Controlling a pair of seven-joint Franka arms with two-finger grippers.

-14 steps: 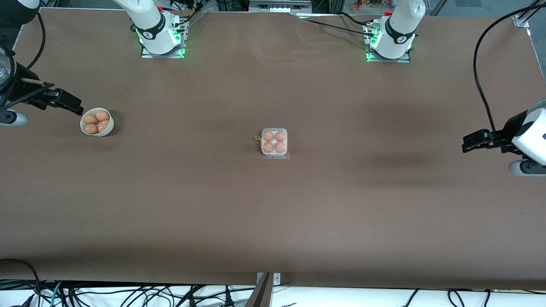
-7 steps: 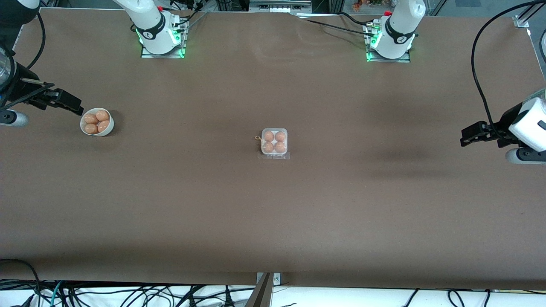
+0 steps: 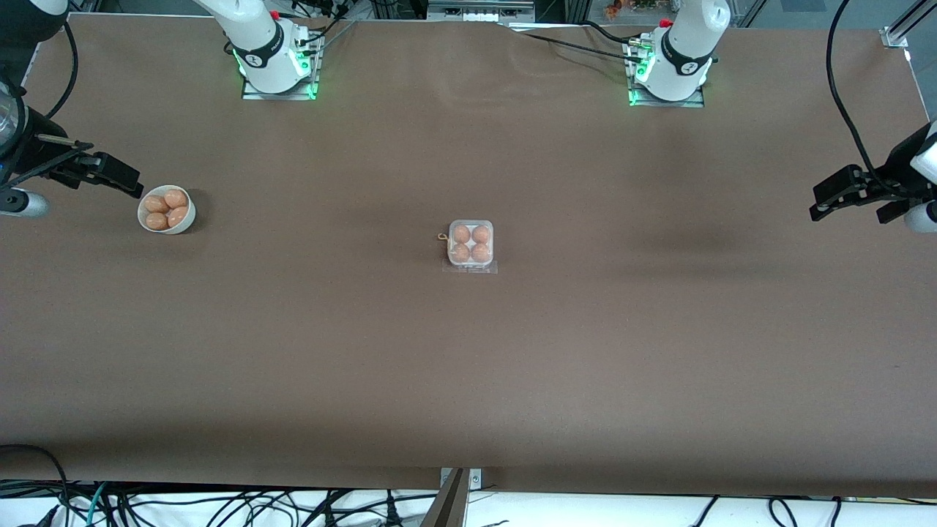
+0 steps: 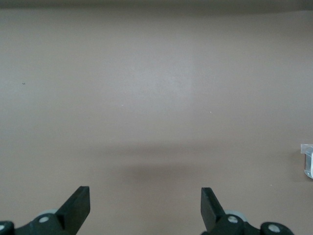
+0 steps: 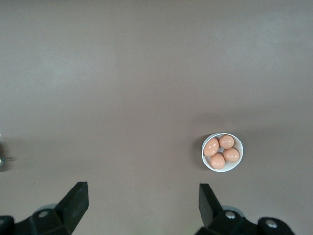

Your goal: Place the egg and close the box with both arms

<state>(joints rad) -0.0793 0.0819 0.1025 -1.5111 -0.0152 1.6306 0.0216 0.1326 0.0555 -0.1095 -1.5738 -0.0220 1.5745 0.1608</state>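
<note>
while four orange-tan eggs fill its cells under the clear lid, the box (image 3: 471, 246) sits mid-worktop. left end effector (image 3: 842, 197) and right end effector (image 3: 110, 176) hover over opposite worktop ends, fingers apart, empty.

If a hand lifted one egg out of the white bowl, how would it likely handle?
The eggs look smooth and rounded, so one would probably slip between narrow fingers and roll if set on the bare table. Four sit packed in the bowl, so lifting one may shift its neighbours.
</note>
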